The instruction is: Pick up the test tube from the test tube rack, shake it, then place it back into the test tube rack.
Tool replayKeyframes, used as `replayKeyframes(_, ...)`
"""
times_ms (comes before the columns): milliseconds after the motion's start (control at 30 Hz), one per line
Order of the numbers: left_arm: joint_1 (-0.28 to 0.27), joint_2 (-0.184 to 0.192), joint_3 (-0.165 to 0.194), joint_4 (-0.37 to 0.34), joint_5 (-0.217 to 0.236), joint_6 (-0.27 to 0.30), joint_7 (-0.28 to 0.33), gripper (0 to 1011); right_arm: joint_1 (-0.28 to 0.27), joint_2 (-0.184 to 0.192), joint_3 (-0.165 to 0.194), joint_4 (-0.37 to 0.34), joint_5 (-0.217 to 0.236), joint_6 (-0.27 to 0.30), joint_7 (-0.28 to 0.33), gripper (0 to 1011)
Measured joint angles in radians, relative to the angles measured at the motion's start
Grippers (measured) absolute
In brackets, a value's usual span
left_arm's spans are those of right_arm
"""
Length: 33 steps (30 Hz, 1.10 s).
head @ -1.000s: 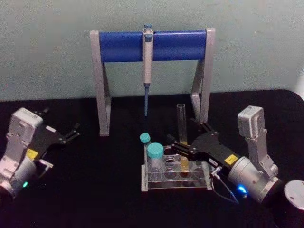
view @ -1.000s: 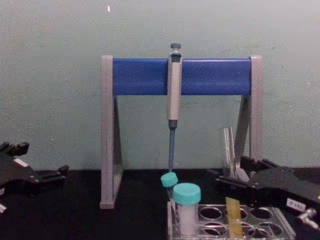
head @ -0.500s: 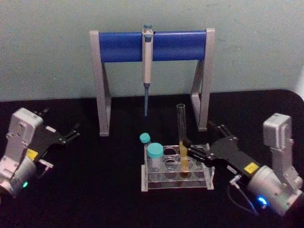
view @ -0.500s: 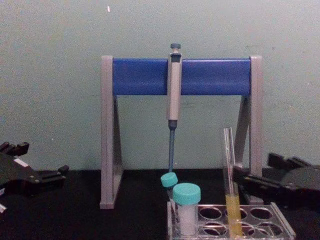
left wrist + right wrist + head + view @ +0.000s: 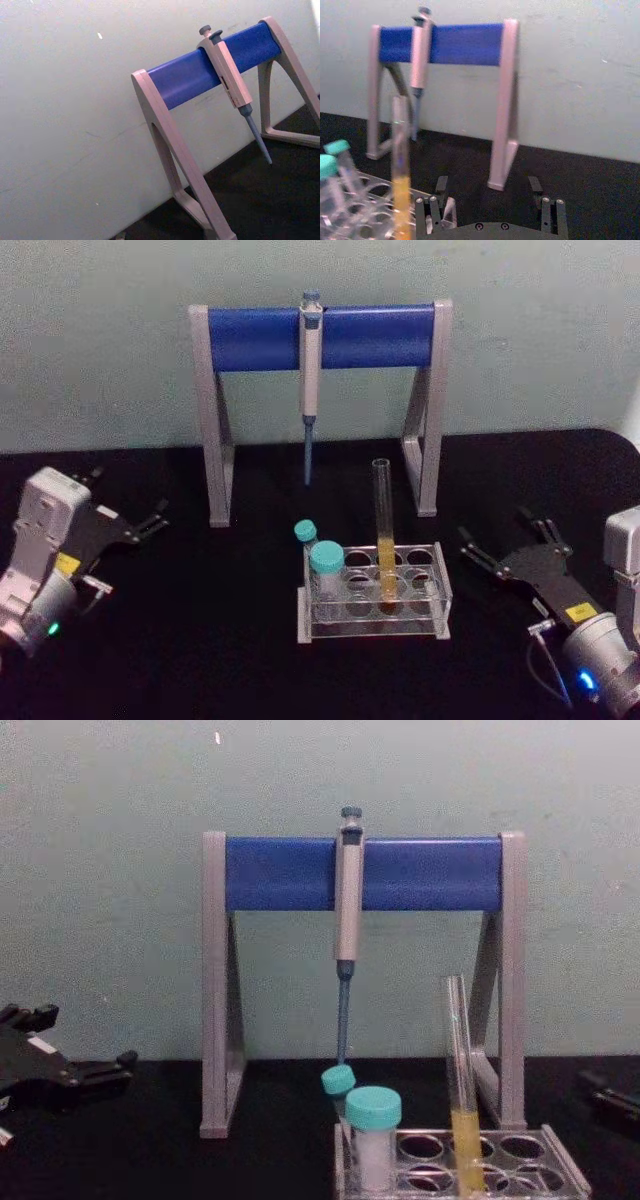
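The test tube (image 5: 383, 530) stands upright in the test tube rack (image 5: 372, 618), in a hole toward the rack's middle, its yellow liquid filling the lower part and its open mouth rising well above the rack's top. Nothing grips it. Two teal-capped vials (image 5: 325, 570) sit in holes at the rack's left end, one behind the other. The rack rests on the black tabletop (image 5: 220, 640), just in front of the pipette stand (image 5: 320, 338), whose blue bar carries a hanging pipette (image 5: 310, 380) with its tip pointing down behind the rack. The right claw (image 5: 508, 542) sits to the right of the rack, well apart from the tube, its two fingers spread wide with nothing between them; in the right wrist view the fingers (image 5: 431, 210) frame bare tabletop while the tube (image 5: 400, 170) stands off to one side. The left claw (image 5: 128, 512) rests far out on the left of the tabletop, fingers apart and empty, away from the rack.
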Motion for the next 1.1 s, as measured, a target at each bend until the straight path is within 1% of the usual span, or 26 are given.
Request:
replayKeyframes(167, 0.000, 0.000, 0.000, 0.000, 0.000, 0.000, 0.000, 1010, 0.002, -0.021, 0.015, 0.038, -0.031, 0.001, -0.030, 1000)
replayKeyframes(267, 0.000, 0.000, 0.000, 0.000, 0.000, 0.000, 0.000, 1010, 0.010, -0.031, 0.018, 0.064, -0.043, 0.009, -0.034, 1000)
replayKeyframes(467, 0.000, 0.000, 0.000, 0.000, 0.000, 0.000, 0.000, 1009, 0.025, -0.048, 0.019, 0.109, -0.060, 0.025, -0.033, 1000)
replayKeyframes(667, 0.000, 0.000, 0.000, 0.000, 0.000, 0.000, 0.000, 1009, 0.045, -0.065, 0.019, 0.155, -0.074, 0.040, -0.015, 1000)
replayKeyframes(900, 0.000, 0.000, 0.000, 0.000, 0.000, 0.000, 0.000, 1010, 0.058, -0.079, 0.023, 0.182, -0.083, 0.041, 0.008, 1000)
replayKeyframes(1100, 0.000, 0.000, 0.000, 0.000, 0.000, 0.000, 0.000, 1010, 0.058, -0.078, 0.022, 0.180, -0.083, 0.041, 0.008, 1000)
